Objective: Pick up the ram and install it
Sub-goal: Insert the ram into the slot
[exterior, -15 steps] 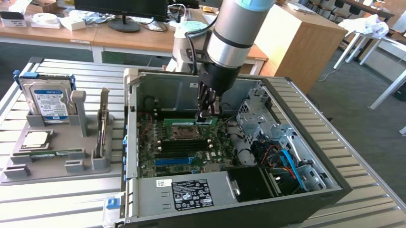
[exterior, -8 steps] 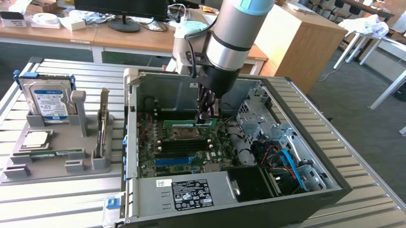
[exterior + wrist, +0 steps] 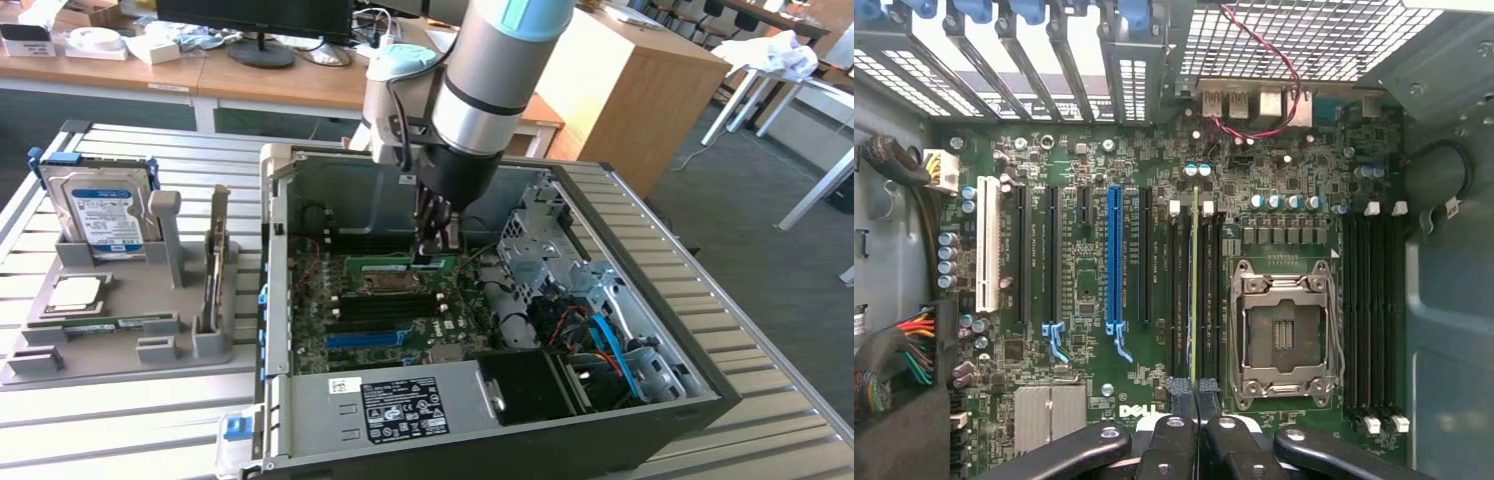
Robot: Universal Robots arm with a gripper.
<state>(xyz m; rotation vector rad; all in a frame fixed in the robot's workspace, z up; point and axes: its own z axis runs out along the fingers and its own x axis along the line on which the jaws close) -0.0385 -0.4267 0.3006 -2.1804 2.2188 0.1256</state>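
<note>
The ram (image 3: 398, 265) is a long, thin green circuit-board stick with a pale label on its face. It is standing on its long edge inside the open computer case (image 3: 307, 405), near the middle of the exterior view. From the gripper it is stretching toward nine o'clock. In the wrist view the ram (image 3: 1196, 290) is showing edge-on as a narrow yellow-green line. It is running in line with the black memory slots (image 3: 1176, 280) just beside the empty processor socket (image 3: 1286, 335). Whether it is fully seated in a slot cannot be told.

The gripper (image 3: 435, 250) is pinching one end of the ram, its jaws drawn narrow around the thin board. In the wrist view the gripper (image 3: 1194, 392) is showing dark fingers (image 3: 1172, 400) pressing against both faces of the stick. The arm (image 3: 487, 90) is coming in from twelve o'clock and pointing almost straight down into the case.

Around the stick, the green motherboard (image 3: 350, 325) is lying flat on the case floor, with the socket (image 3: 378, 284) at about seven o'clock from the gripper. At nine o'clock from the case, a grey holder (image 3: 107, 350) is sitting on the slatted table (image 3: 134, 430). It is carrying a blue-labelled hard drive (image 3: 104, 215) standing upright and a square silver processor chip (image 3: 78, 292) lying flat.
</note>
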